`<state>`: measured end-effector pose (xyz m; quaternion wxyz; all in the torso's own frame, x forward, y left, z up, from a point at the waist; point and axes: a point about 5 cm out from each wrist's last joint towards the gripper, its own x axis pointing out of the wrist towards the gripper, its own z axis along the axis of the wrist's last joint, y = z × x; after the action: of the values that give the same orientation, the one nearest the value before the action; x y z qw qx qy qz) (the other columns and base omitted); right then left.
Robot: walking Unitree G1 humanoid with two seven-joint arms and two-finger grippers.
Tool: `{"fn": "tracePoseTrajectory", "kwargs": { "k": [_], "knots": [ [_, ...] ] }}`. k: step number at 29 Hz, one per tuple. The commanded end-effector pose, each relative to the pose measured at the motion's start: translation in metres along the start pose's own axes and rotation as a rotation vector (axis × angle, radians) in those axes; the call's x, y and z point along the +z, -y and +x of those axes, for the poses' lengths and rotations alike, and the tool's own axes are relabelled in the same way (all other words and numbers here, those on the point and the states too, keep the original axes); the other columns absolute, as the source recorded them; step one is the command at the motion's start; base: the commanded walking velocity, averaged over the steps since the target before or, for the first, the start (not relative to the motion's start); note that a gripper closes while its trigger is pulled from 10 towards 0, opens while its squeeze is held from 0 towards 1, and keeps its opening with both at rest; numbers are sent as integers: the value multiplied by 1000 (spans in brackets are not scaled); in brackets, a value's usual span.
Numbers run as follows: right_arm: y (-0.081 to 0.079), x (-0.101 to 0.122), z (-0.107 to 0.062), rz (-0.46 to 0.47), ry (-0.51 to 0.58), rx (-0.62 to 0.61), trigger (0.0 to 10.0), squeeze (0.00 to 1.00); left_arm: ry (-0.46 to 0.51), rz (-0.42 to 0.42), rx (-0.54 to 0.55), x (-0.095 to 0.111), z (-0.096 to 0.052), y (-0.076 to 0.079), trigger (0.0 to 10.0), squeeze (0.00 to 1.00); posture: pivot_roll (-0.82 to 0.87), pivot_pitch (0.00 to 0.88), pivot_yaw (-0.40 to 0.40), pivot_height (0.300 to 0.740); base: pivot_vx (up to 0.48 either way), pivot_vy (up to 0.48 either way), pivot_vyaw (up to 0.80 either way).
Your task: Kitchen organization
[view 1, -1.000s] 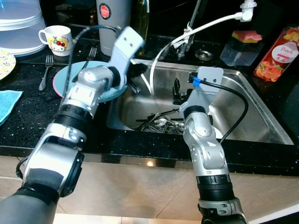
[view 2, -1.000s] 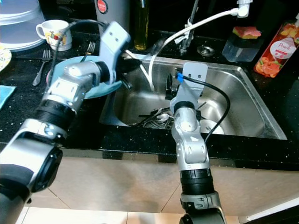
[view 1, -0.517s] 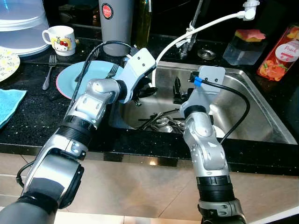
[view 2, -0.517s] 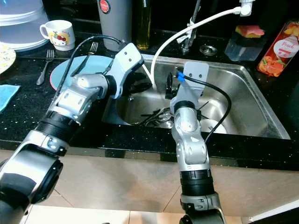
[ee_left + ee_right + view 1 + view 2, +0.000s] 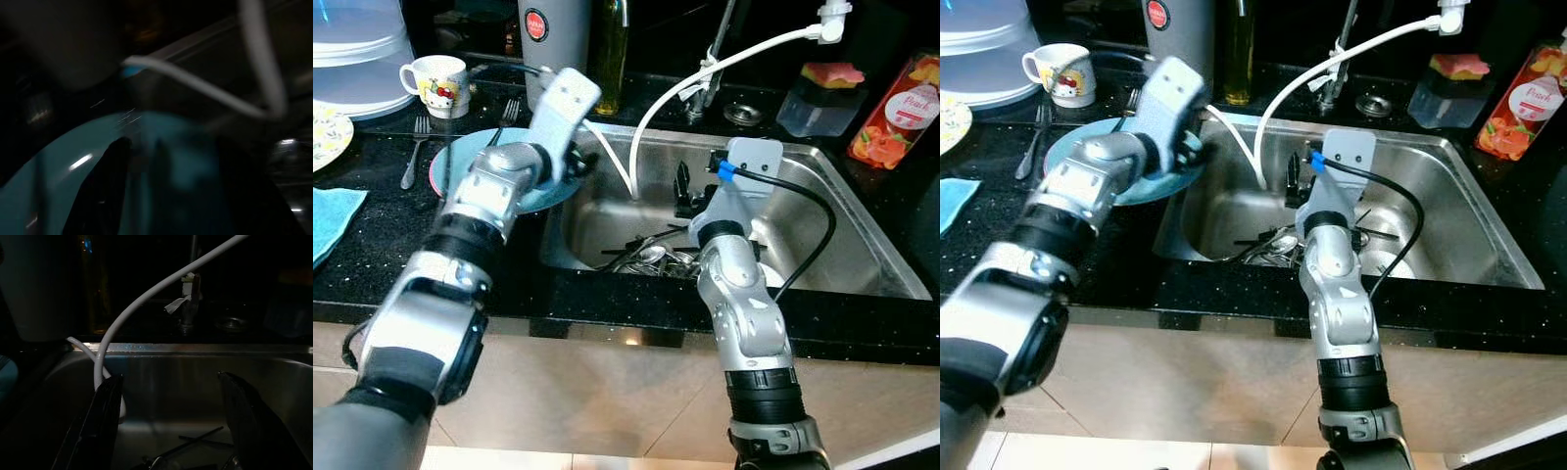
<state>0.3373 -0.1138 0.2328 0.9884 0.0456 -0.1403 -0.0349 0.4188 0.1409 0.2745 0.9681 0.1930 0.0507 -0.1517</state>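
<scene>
two silver arms are reaching over a black worktop with a steel sink (image 5: 862, 245) set in it. the left gripper (image 5: 1197, 147) is hanging over the blue plate (image 5: 1141, 181), which is lying flat on the worktop just beside the sink's left edge. the left wrist view is dark and blurry, with one black finger (image 5: 100, 191) over the blue plate, so i cannot tell how far apart its fingers are or if they are holding anything.

the right gripper (image 5: 683, 191) is hanging over the middle of the sink, above a pile of spoons and forks (image 5: 651, 259) lying on the sink bottom. its two black fingers (image 5: 105, 421) are standing wide apart with nothing between them. a white hose (image 5: 646, 122) is bending down from the tap into the sink near its back left corner.

a fork (image 5: 414, 147) is lying on the worktop left of the plate. a white mug (image 5: 435, 83) is sitting behind it near the back edge. a blue cloth (image 5: 328, 220) is lying at the left edge. a bottle with a peach label is standing near the back right corner.
</scene>
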Motion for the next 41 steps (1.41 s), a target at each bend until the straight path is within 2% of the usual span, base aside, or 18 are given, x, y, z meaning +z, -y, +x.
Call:
{"fn": "tracePoseTrajectory", "kwargs": {
  "k": [1,3,5,7,8,9,10,14,15,20,23,24,25,26,30,31,33,41],
  "knots": [
    [3,1,1,1,-1,-12,10000,0,-36,-17,25,-3,0,-4,10000,0,218,65,-56,740,0,0,0],
    [4,1,1,0,0,-12,10000,0,-89,-102,45,-11,-1,-10,10000,0,219,65,-57,740,0,0,0],
    [4,1,1,0,0,-12,10000,0,-89,-102,45,-11,-1,-10,10000,0,219,65,-57,740,0,0,0],
    [3,1,1,0,1,-11,10000,0,-130,-169,61,-18,-2,-15,10000,0,223,61,-56,740,0,0,0],
    [3,1,1,1,1,-9,10000,0,-148,-197,69,-22,-3,-17,10000,678,223,59,-55,740,0,0,0],
    [2,0,1,1,1,-8,10000,0,-160,-215,78,-24,-3,-18,10000,678,223,59,-55,740,0,0,0],
    [2,0,2,2,1,-7,10000,0,-169,-229,88,-26,-3,-20,10000,1000,223,57,-54,740,0,0,0],
    [1,0,1,4,2,-4,10000,0,-189,-302,99,-29,-3,-22,10000,1000,223,53,-54,740,0,0,0],
    [1,0,2,4,2,-3,10000,0,-193,-343,81,-29,-3,-21,10000,0,223,52,-54,740,0,0,0],
    [0,0,1,4,3,0,10000,0,-198,-447,37,-28,-4,-20,10000,0,224,48,-55,740,0,0,0],
    [0,1,2,5,3,3,10000,0,-205,-450,13,-28,-4,-19,4941,0,225,45,-57,740,0,0,0],
    [-1,1,2,5,4,4,10000,0,-225,-420,16,-31,-4,-18,0,0,225,45,-57,740,0,0,0],
    [-1,1,2,6,4,5,10000,0,-247,-394,20,-35,-4,-17,0,0,225,45,-57,740,0,0,0],
    [-1,1,2,6,5,6,10000,0,-282,-303,32,-41,-3,-16,0,0,225,45,-57,740,0,0,0],
    [-1,1,2,7,4,5,10000,0,-304,-194,55,-45,-3,-17,0,0,225,48,-54,740,0,0,0],
    [-1,1,2,6,3,3,10000,0,-309,-127,78,-46,-3,-19,0,0,225,50,-53,740,0,0,0],
    [-1,0,1,6,2,2,10000,0,-307,-99,85,-45,-3,-19,0,0,225,51,-52,740,0,0,0],
    [-1,-1,1,8,-3,-1,10000,0,-276,-139,78,-39,-2,-19,0,0,225,57,-52,740,0,0,0]
  ]
}}
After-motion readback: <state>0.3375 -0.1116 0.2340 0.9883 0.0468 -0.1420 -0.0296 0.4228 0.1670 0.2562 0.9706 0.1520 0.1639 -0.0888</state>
